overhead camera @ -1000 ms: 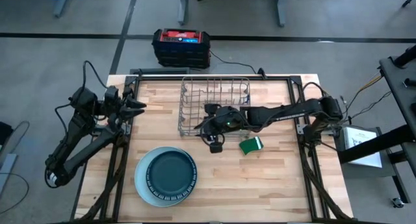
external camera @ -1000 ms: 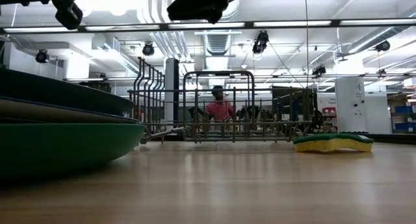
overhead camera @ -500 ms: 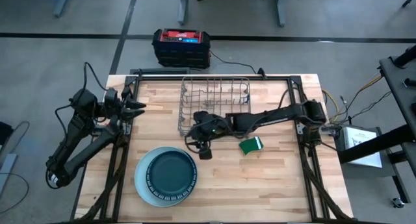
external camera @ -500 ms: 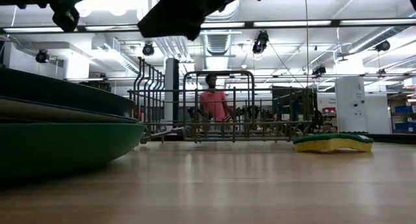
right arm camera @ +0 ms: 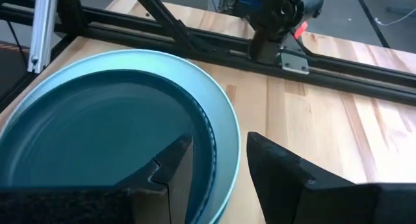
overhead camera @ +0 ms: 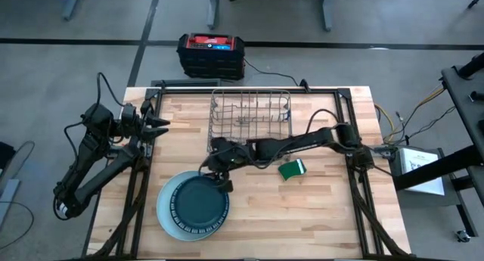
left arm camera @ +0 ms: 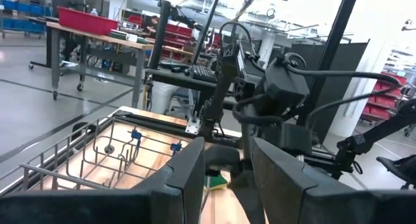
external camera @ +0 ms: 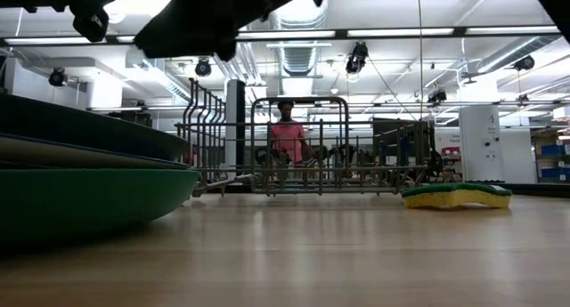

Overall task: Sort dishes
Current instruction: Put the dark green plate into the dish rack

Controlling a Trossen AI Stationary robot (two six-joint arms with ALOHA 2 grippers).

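Note:
A stack of round plates lies near the table's front left. A dark teal plate lies on top, inside a large pale blue plate. In the low view, a green plate shows at the bottom of the stack. My right gripper is open and hovers over the stack's far right rim. In the right wrist view its fingers stand on either side of that rim, above it. My left gripper waits open at the table's left edge.
A grey wire rack stands at the table's far middle. A green sponge lies just in front of my right arm; it also shows in the low view. A person in a pink top stands in the room beyond the rack.
My right gripper has gone from beside the rack toward the table's left and near edges. It now stands over the plate stack's far right rim. The person behind the rack has shifted a little.

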